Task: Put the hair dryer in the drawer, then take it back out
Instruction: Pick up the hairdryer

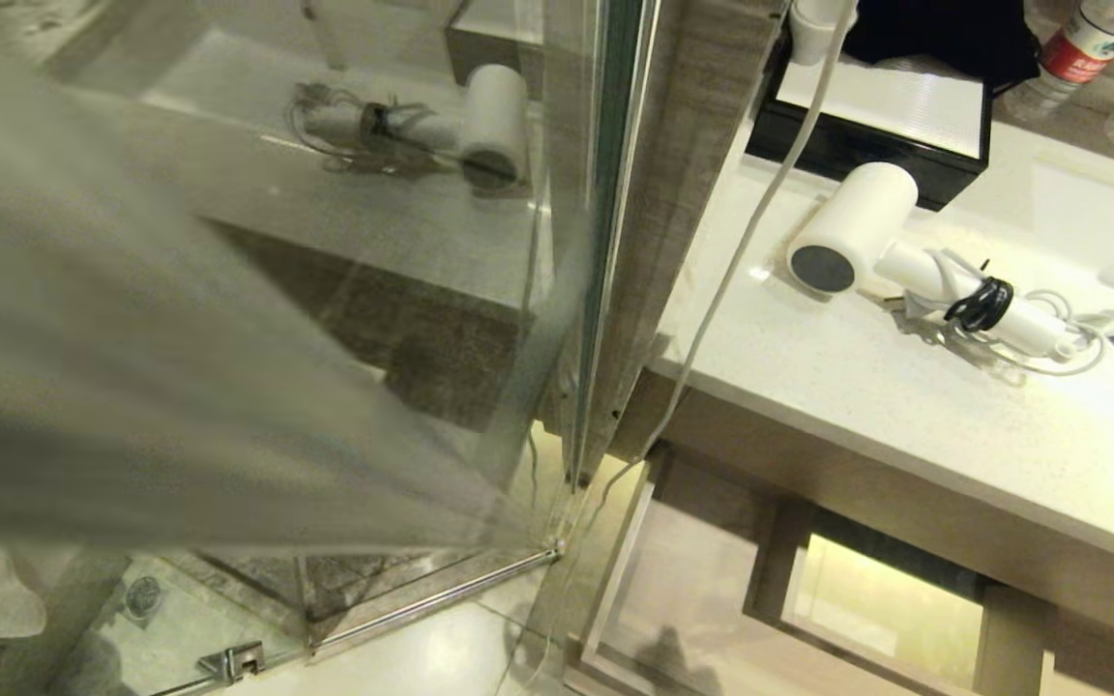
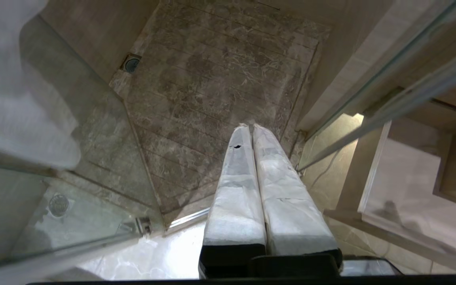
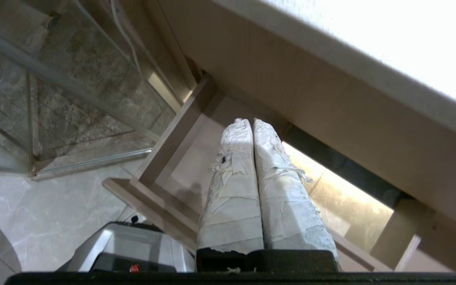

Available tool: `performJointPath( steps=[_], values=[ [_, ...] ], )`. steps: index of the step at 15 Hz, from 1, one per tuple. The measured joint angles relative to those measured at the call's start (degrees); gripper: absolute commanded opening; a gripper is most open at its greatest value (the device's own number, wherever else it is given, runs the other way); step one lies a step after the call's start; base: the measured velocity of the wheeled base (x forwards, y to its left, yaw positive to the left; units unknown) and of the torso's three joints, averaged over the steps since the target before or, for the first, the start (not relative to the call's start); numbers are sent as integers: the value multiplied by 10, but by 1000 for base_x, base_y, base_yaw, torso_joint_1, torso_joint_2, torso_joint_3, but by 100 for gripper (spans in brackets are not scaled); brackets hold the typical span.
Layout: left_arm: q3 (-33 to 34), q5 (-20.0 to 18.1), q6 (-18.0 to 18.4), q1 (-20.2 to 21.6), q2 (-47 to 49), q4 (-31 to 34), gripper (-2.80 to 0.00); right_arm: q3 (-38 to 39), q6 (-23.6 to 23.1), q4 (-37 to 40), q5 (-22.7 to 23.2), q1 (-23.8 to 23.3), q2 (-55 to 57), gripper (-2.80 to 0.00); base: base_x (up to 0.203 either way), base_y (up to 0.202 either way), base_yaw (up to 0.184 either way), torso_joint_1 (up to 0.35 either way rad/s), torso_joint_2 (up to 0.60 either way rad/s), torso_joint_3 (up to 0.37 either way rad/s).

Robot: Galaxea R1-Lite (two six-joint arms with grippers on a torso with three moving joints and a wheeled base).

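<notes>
While small white hair dryer with dark grey round end [image 1: 852,246] lies on white stone desk [image 1: 857,387], task not started. Left claw [image 2: 247,127], right claw [image 3: 247,122]: both pressed closed, holding nothing, hanging low. Drawer front not clear. Next: grab dryer.

- Small white plastic hair dryer [image 1: 852,240]: dark grey round end, black strap binding white cord.
- Speckled white stone bench [image 1: 866,387].
- Light wood-grain panel [image 1: 905,503] below that bench.
- Veined grey-brown marble shower floor [image 2: 220,75].
</notes>
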Motion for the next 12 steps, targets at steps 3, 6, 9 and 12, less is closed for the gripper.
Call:
performJointPath(
  steps=[3,6,9,12],
  values=[
    [0,0,0,0,0,0,-280,0,-3,0,-1,0,0,-280,0,0,0,148,-94,43],
    [0,0,0,0,0,0,-280,0,3,0,-3,0,0,-280,0,0,0,7,-5,11],
    [0,0,0,0,0,0,-280,0,-2,0,-1,0,0,-280,0,0,0,0,0,0],
    [0,0,0,0,0,0,-280,-3,-10,-2,-3,0,0,-280,0,0,0,0,0,0]
  ],
)
